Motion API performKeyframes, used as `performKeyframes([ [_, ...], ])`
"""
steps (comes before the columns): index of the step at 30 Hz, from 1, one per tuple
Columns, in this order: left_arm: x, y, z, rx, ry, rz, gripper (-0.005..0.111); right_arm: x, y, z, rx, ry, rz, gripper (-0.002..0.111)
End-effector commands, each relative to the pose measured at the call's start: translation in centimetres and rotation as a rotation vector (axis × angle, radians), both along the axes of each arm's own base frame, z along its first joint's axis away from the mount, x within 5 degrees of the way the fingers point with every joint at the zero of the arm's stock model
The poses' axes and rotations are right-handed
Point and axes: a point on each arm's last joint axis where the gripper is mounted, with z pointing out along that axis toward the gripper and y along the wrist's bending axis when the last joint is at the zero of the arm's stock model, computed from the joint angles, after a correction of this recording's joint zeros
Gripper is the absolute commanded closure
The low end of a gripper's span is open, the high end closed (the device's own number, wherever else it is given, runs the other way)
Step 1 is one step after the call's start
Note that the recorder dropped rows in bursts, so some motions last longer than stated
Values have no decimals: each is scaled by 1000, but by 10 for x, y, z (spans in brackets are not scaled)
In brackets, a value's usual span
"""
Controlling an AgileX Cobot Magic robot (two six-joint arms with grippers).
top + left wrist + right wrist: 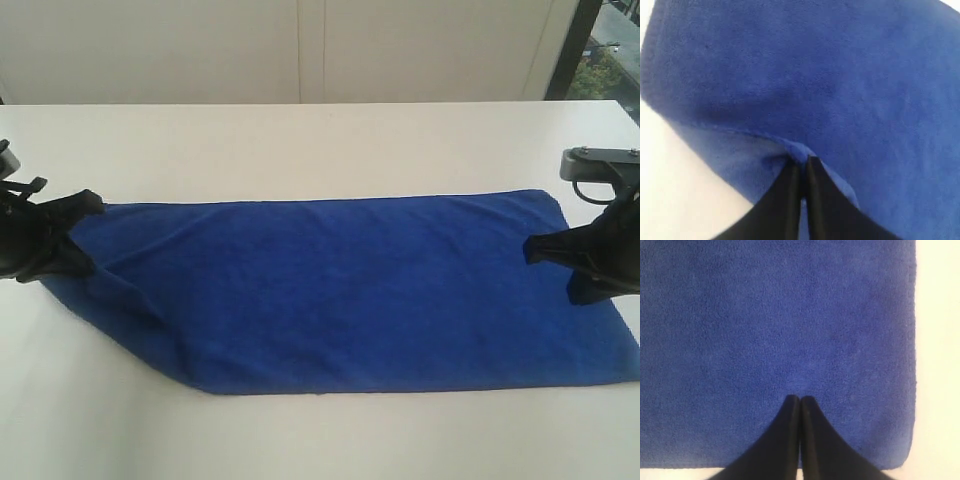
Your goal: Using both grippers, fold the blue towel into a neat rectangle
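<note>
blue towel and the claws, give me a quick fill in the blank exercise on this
1. The blue towel lies spread on a ___ table.
2. The left claw pinches a raised fold of the ___.
3. The right claw sits over flat cloth with its jaws ___.

Missing words: white; towel; shut

You see the blue towel [350,290] in deep royal blue, plain all over. The left gripper [802,162] and right gripper [800,400] are both solid black, and the table [300,140] is plain white.
</note>
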Motion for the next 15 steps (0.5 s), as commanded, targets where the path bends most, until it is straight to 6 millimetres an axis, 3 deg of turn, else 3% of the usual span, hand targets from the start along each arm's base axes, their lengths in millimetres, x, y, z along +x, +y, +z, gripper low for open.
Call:
performKeyframes([
  [1, 4, 0, -7, -5, 9, 1, 81, 2, -2, 5, -2, -29, 3, 108],
  [5, 4, 1, -8, 35, -25, -75, 54, 3, -2, 5, -2, -39, 2, 108],
  [10, 5, 1, -11, 58, -35, -126, 54, 3, -2, 5, -3, -41, 2, 108],
  [12, 6, 0, -27, 60, 14, -142, 54, 3, -2, 5, -3, -41, 2, 108],
  [15, 8, 1, -35, 69, 15, -149, 56, 3, -2, 5, -3, -41, 2, 108],
])
